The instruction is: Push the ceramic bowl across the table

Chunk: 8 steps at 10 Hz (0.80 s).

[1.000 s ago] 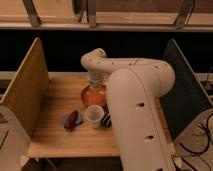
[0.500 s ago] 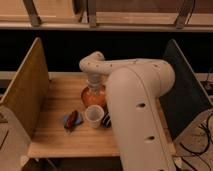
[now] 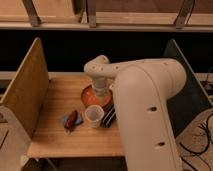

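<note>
The orange-red ceramic bowl point(image 3: 90, 97) sits near the middle of the light wooden table point(image 3: 55, 135). My big white arm reaches in from the right, and its wrist hangs straight over the bowl. My gripper point(image 3: 100, 91) points down into or onto the bowl, and the wrist hides only a small part of it. The bowl's right half is mostly clear of the arm.
A small white cup point(image 3: 94, 115) stands just in front of the bowl. A dark striped object point(image 3: 108, 117) lies to its right, and a blue and red item point(image 3: 71, 120) to its left. Upright panels point(image 3: 25, 90) flank the table's left and right sides.
The bowl stands almost as before; the arm and wrist have clearly shifted to the right.
</note>
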Tool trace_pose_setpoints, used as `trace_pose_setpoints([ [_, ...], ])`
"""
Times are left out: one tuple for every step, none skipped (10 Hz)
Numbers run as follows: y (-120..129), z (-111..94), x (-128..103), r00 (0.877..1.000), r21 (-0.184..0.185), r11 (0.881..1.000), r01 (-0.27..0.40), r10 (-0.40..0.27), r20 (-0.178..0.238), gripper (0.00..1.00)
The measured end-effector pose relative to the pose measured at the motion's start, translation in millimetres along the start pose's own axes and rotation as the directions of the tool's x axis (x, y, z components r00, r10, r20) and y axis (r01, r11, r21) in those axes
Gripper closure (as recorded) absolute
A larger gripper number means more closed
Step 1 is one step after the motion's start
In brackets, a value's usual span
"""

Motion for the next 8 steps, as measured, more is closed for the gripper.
trace_pose_setpoints([
  [-9.4, 10.0, -2.3, 1.0, 0.035, 0.999, -0.008, 0.008, 0.005, 1.0],
  [-18.1, 19.2, -5.9, 1.0, 0.068, 0.998, -0.015, 0.014, 0.017, 1.0],
  [-25.1, 27.8, -14.6, 0.999, 0.107, 0.994, -0.032, 0.027, 0.047, 1.0],
  [-29.7, 35.6, -23.5, 0.996, 0.139, 0.989, -0.04, 0.028, 0.086, 1.0],
  [-30.3, 41.7, -31.2, 0.991, 0.16, 0.986, -0.046, 0.025, 0.128, 1.0],
  [-27.4, 46.2, -32.7, 0.986, 0.167, 0.985, -0.044, 0.016, 0.166, 1.0],
  [-23.5, 48.4, -29.7, 0.982, 0.164, 0.986, -0.039, 0.008, 0.187, 1.0],
  [-17.8, 49.0, -25.2, 0.98, 0.152, 0.988, -0.03, -0.001, 0.198, 1.0],
])
